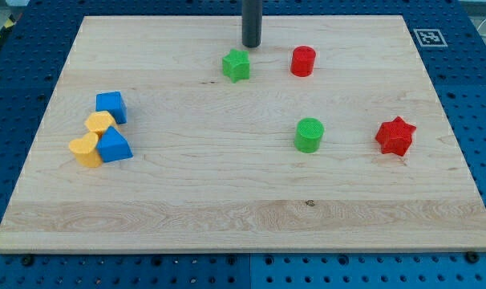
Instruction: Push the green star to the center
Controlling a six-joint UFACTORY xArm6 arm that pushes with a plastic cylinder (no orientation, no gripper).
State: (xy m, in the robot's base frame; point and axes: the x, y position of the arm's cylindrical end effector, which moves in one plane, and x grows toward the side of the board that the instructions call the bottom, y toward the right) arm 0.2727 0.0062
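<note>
Camera view has the rod's tip (252, 45) sitting just above the green star (236, 65), near the wooden board's (227, 201) top edge. No gripper on this thing, just a rod. Red cylinder (303, 61) sits to the star's right.

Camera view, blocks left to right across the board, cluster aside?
Leaving out the overlapping blue and yellow cluster at the view's left: green star with my tip just above-right of it, red cylinder, green cylinder, red star.

Green star (236, 65), flat on board, near view's top, center-left.
</note>
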